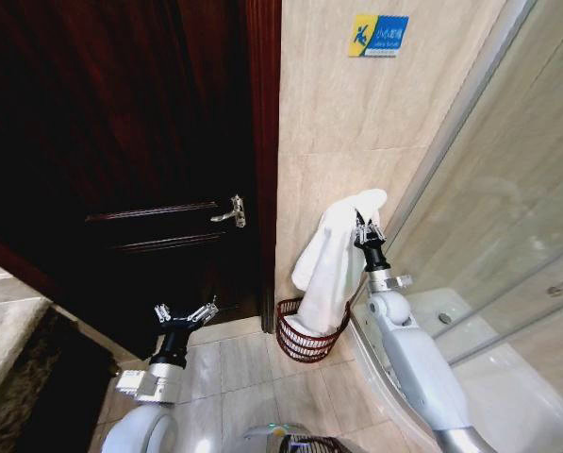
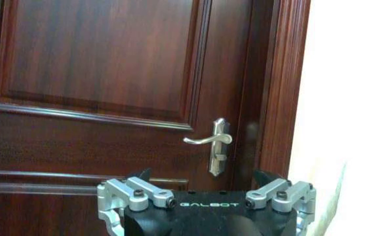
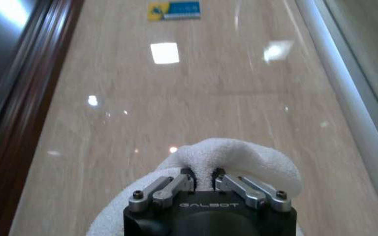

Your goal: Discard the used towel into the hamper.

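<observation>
Right gripper pinches the white terry towel above the dark red-brown wire hamper.
Wrist view shows the wood door's silver handle beyond the wide-open left gripper.

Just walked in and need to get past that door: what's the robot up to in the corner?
It is getting rid of a used towel. The right gripper is shut on the white towel, holding it up against the tiled wall so that it hangs down with its lower end inside the hamper on the floor beside the shower enclosure. The left gripper is open and empty, held low in front of the dark wooden door.
</observation>
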Tool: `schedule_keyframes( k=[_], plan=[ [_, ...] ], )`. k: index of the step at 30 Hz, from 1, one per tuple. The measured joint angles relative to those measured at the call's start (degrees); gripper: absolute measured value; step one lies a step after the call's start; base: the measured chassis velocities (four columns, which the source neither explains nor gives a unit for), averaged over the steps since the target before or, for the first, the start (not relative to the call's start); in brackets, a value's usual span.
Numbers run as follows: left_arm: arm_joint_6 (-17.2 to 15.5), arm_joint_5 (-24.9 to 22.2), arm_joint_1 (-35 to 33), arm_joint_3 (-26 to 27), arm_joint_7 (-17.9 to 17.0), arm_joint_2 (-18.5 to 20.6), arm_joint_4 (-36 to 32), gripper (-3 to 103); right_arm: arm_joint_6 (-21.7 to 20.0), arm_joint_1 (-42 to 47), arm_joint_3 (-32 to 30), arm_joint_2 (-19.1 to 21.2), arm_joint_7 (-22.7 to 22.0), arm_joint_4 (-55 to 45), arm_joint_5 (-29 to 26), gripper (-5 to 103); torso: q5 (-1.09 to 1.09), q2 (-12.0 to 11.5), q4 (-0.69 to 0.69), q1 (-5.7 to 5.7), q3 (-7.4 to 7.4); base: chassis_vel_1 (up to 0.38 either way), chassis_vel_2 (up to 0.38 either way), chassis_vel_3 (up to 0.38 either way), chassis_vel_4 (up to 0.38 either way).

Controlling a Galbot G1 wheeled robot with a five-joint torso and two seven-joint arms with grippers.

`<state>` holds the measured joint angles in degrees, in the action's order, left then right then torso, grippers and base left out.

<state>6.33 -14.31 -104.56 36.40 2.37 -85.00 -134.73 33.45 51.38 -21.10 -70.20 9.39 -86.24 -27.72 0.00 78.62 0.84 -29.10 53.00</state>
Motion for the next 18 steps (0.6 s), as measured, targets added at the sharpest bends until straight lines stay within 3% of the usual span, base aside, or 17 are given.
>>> schedule_keyframes(
  k=[8,18],
  plan=[
    [0.0,0.0,0.0,0.0,0.0,0.0,0.0,100,4.4,-0.1,-1.5,-3.3,3.8,9.0,-0.1,13,0.0,0.0,0.0,0.0,0.0,0.0,0.0,0.0,0.0],
    [0.0,0.0,0.0,0.0,0.0,0.0,0.0,100,5.6,2.7,-1.9,-4.5,2.7,9.8,1.3,13,0.01,0.0,0.0,0.0,0.0,0.0,0.0,0.0,0.0]
  ],
)
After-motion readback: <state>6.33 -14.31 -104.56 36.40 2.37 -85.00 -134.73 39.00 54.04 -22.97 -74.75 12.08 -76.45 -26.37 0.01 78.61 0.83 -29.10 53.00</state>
